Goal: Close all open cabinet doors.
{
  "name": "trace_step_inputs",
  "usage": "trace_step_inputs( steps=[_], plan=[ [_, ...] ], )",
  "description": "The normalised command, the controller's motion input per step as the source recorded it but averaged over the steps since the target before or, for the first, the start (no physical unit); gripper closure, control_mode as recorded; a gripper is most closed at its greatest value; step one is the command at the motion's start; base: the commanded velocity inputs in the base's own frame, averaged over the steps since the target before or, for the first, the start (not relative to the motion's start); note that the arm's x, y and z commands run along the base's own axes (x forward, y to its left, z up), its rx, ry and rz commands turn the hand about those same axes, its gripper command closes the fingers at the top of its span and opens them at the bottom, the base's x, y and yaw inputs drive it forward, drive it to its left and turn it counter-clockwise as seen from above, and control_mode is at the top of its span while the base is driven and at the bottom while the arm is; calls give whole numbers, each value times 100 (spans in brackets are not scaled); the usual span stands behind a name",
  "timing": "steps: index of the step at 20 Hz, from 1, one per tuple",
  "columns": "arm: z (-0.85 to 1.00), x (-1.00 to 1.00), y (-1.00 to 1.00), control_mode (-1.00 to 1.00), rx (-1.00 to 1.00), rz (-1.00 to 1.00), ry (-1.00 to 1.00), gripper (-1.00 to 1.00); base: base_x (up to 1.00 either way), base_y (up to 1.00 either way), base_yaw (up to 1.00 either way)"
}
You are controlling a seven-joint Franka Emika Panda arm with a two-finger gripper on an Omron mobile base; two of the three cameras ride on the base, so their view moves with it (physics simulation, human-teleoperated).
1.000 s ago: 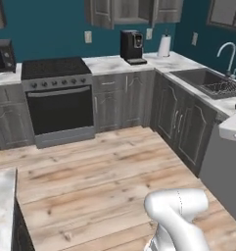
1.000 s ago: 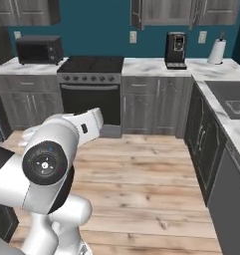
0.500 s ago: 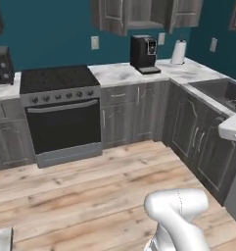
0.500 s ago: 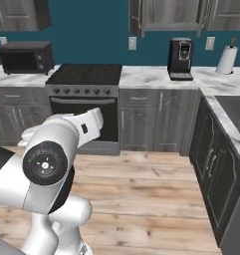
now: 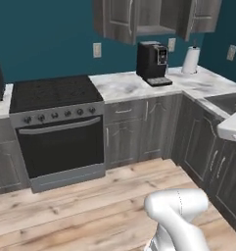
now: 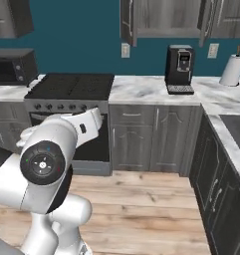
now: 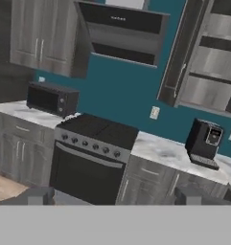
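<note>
Two wall cabinet doors stand open above the marble counter, over the coffee machine. Left open door (image 5: 117,19) is swung out from the cabinet front, its face turned toward the stove side, long axis vertical; in the right base view this left open door (image 6: 127,21) shows nearly edge-on, sticking out toward the room. Right open door (image 5: 197,17) also swung outward, long axis vertical, vertical bar handle visible; in the right base view it sits at (image 6: 207,20). Between them the open cabinet interior (image 5: 156,14) with a shelf is exposed. In the hand view the left open door (image 7: 180,52) appears as a tall dark slab, tilted with the camera, beside the bare shelves (image 7: 210,62).

Coffee machine (image 5: 152,62) stands on the counter (image 5: 119,86) just below the open cabinet; paper towel roll (image 5: 191,60) to its right near the corner. Stove (image 5: 56,127) left of that counter section, microwave (image 6: 12,65) further left. Range hood (image 7: 119,33) above the stove.

Gripper (image 7: 112,195) has its fingertips (image 7: 36,195) spread wide apart, holding nothing, well apart from the doors.
</note>
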Motion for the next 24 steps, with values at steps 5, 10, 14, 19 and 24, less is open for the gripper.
trace_step_inputs(
  steps=[5,10,14,19,24],
  plan=[
    [0,0,0,100,0,0,0,-100,100,-71,1],
    [0,0,0,100,0,0,0,-100,100,-70,2],
    [0,0,0,100,0,0,0,-100,100,-29,6],
    [0,0,0,100,0,0,0,-100,100,-3,15],
    [0,0,0,100,0,0,0,-100,100,-2,17]
  ],
)
